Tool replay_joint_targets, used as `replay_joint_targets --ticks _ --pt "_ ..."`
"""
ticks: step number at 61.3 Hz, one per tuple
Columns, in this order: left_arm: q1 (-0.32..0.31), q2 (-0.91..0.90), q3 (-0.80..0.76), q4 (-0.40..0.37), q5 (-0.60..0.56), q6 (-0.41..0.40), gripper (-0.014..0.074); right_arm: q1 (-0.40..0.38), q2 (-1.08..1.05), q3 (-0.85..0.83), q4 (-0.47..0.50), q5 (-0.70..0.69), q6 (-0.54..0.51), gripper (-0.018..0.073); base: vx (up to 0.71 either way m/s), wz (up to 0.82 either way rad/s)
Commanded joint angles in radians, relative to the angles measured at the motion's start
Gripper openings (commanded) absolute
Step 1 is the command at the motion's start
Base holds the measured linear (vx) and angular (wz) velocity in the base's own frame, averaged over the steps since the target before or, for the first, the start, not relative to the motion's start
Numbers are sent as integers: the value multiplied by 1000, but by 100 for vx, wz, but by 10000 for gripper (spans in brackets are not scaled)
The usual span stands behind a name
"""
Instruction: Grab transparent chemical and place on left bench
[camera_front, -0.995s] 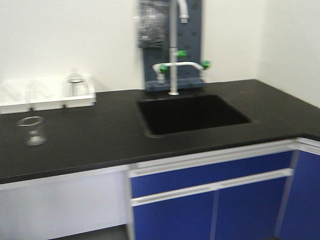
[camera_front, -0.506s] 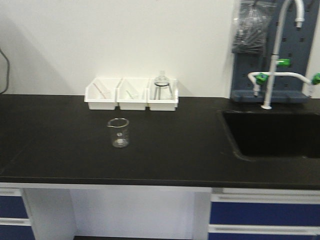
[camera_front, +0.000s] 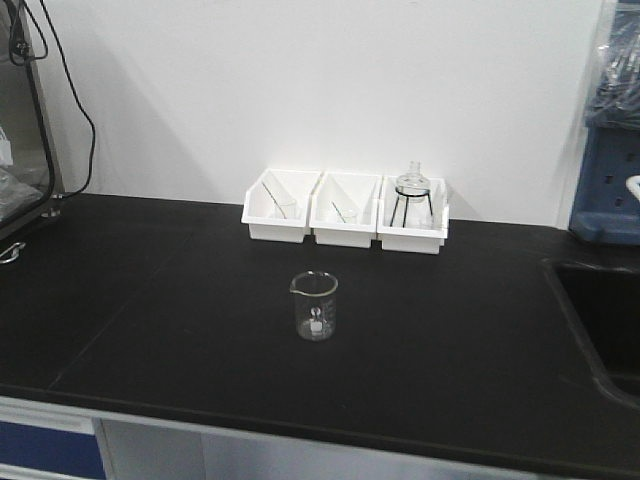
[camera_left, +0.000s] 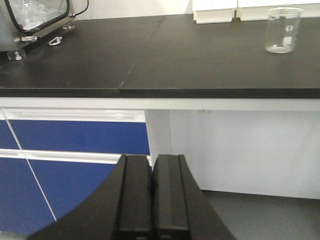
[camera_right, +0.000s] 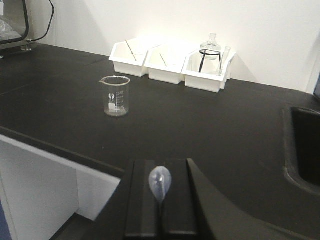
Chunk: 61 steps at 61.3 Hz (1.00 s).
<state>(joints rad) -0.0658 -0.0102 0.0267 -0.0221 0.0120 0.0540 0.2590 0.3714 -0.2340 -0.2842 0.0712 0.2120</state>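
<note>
Now, right wrist: right gripper (camera_right: 160, 164) grasps a thin metal spoon-like tool, rounded end showing, short of the beaker (camera_right: 115, 96). Approach step, I judge; next: move closer to the bench (camera_right: 200, 130) and the glassware. Left wrist: left gripper (camera_left: 151, 160) clenched, empty, below and left of the beaker. Front view: white bins (camera_front: 345, 222) behind the beaker, sink (camera_front: 600, 320) edge far right of it. A second ago the sink sat centre and the beaker far left, so the view has swung left.
</note>
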Motion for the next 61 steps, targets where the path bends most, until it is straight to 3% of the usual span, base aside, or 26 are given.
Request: replay_joint_targets --ticks 1,61 --pt "-2 -19 16 -1 -78 -8 -3 0 6 -31 -3 -80 -7 -4 33 13" --pt "-2 -19 16 -1 -78 -8 -3 0 6 -31 -3 -80 -7 -4 27 -4"
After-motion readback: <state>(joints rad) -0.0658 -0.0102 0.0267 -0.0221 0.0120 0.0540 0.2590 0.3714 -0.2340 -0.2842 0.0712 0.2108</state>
